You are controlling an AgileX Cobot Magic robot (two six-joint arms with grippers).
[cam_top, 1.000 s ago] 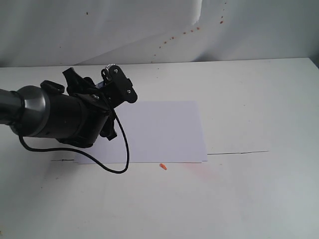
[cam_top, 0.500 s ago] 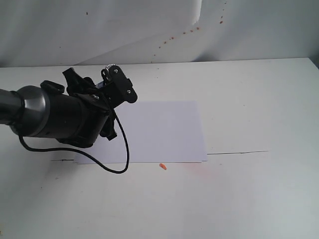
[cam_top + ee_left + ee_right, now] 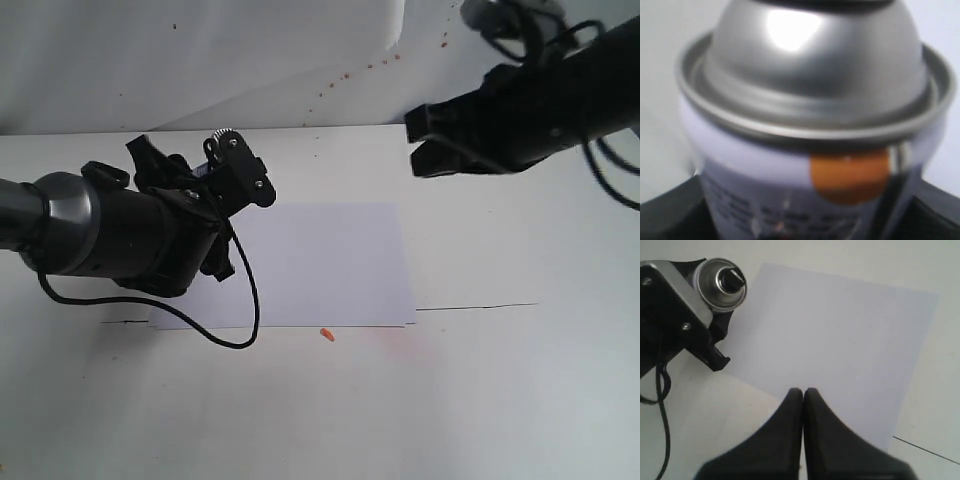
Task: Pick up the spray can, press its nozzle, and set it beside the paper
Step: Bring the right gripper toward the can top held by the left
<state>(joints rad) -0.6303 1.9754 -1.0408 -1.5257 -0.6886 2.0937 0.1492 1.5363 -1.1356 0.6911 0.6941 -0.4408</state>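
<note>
The left claw [image 3: 205,165] is clamping the small silver metal spray can [image 3: 805,100]; pressing its black nozzle [image 3: 735,276] is seemingly awaiting the shut, empty right claw [image 3: 803,392].

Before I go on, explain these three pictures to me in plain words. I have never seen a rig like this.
This is a robot with two arms, each ending in a two-fingered pincer. The wide picture comes from a camera off the arms. The other two come from cameras on the wrists.

The left pincer is clamped on the spray can, a silver can with a small black nozzle. The left wrist camera sees the can's shiny shoulder from very close.

The right pincer has its fingers shut together and holds nothing. Its camera looks down on the paper, a white sheet lying flat on the white table. A tiny orange scrap lies just off one long edge of the sheet.
</note>
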